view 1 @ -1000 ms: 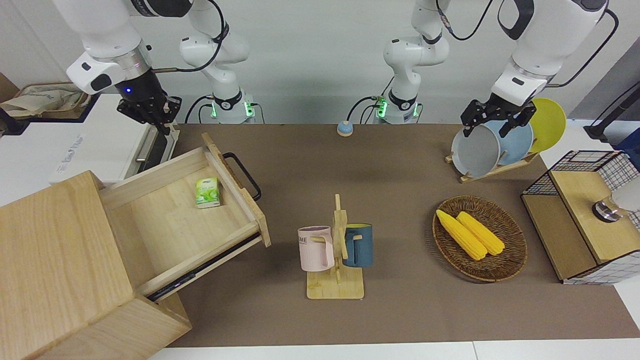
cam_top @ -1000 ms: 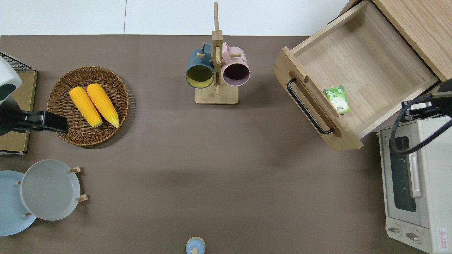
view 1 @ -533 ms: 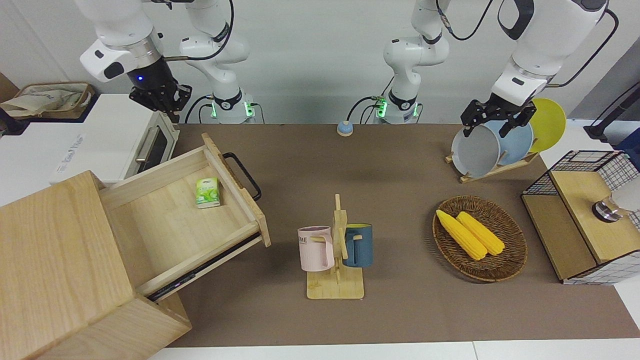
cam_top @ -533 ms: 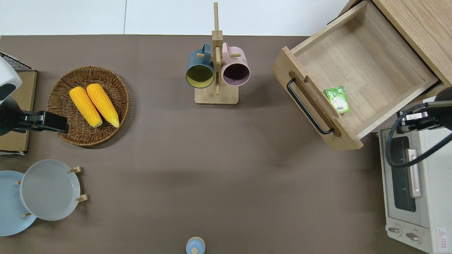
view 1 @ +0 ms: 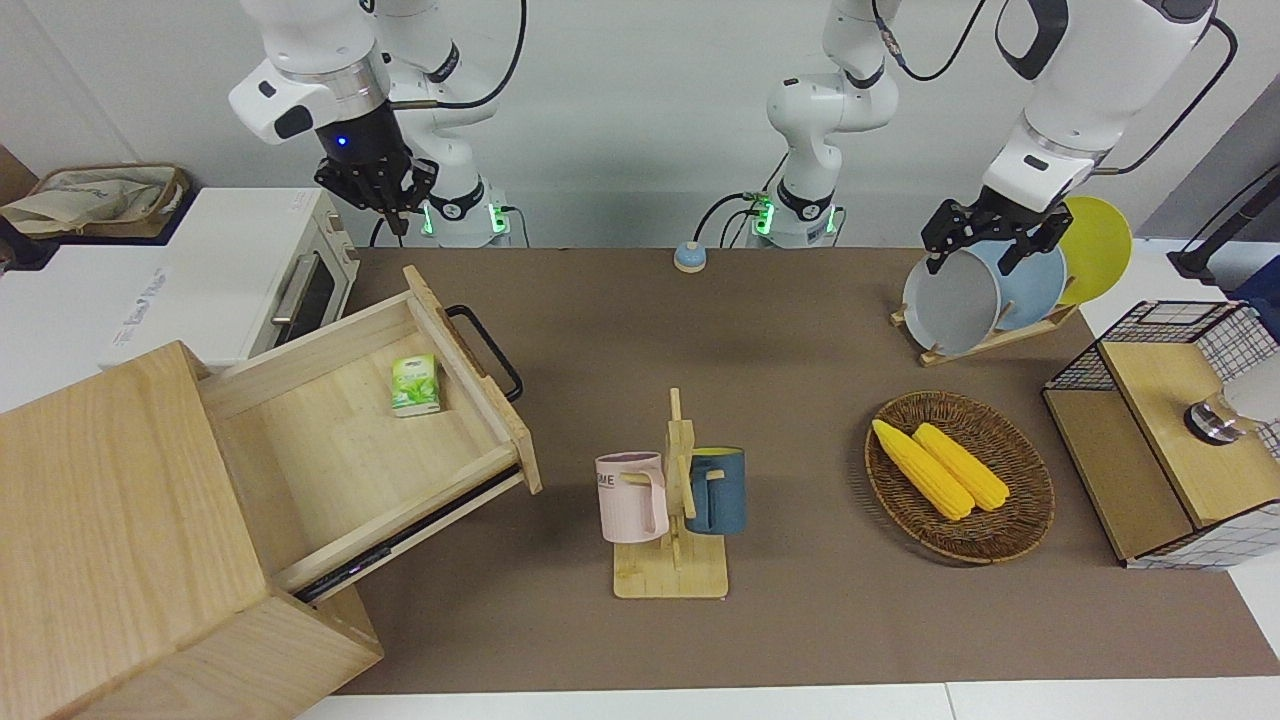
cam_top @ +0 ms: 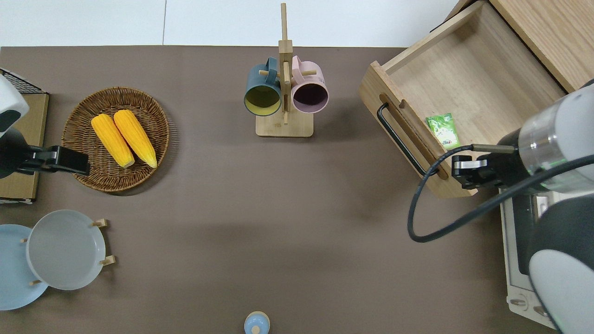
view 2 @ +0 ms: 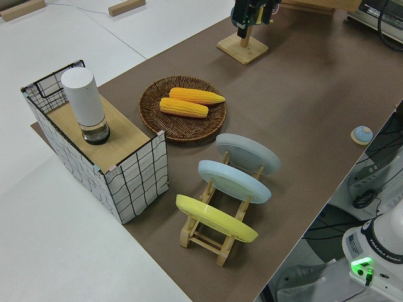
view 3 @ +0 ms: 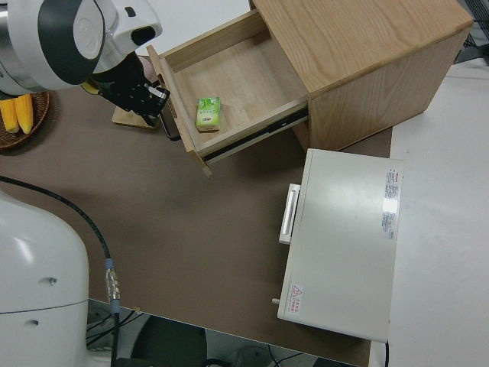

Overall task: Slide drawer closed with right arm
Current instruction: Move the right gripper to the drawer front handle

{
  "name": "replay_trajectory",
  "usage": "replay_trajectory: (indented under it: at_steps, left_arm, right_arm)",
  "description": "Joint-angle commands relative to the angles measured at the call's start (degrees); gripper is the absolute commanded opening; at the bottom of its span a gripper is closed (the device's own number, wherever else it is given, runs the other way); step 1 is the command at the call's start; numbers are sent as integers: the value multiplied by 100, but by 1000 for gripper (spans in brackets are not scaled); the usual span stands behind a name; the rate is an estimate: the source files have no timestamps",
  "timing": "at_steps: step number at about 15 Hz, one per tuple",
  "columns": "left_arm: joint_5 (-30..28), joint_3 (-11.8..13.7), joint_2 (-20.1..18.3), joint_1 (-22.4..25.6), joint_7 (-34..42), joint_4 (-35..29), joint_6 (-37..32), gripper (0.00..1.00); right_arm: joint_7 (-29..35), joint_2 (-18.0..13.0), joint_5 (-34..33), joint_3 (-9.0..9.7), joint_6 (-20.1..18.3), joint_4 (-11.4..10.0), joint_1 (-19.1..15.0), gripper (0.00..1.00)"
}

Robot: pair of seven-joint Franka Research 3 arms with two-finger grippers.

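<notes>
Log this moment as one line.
drawer: open | green packet: inside | right claw: over drawer front corner, no contact | left arm: parked

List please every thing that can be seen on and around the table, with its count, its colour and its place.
drawer: 1, light wood with black handle, pulled open from the cabinet at the right arm's end
cabinet: 1, pale wood, right arm's end
small carton: 1, green, in the drawer by its front panel
toaster oven: 1, white, beside the cabinet, nearer to the robots
mug rack: 1, wood, mid-table, holding a pink mug and a blue mug
basket: 1, brown wicker, holding corn cobs: 2, yellow
plate rack: 1, wood, holding 3 plates: grey, blue, yellow
wire-and-wood box: 1, left arm's end, white cylinder on it
knob: 1, blue, near the robots
right gripper: black, over the drawer's front corner
left gripper: black, parked
</notes>
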Motion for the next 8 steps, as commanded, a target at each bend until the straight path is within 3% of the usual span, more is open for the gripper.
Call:
replay_trajectory:
  at_steps: [1,5,8]
  left_arm:
    - [102,2,-25,-39,-60,58,-103,993]
    - [102,2,-25,-39,-60,58,-103,993]
    - [102,2,-25,-39,-60,49,-103,993]
  right_arm:
    - [869,13,81,10,88,-27,370,0]
    - [1907,153,72,28,422,-35,889,0]
    - [2277,268,107,36,703,-44,969,0]
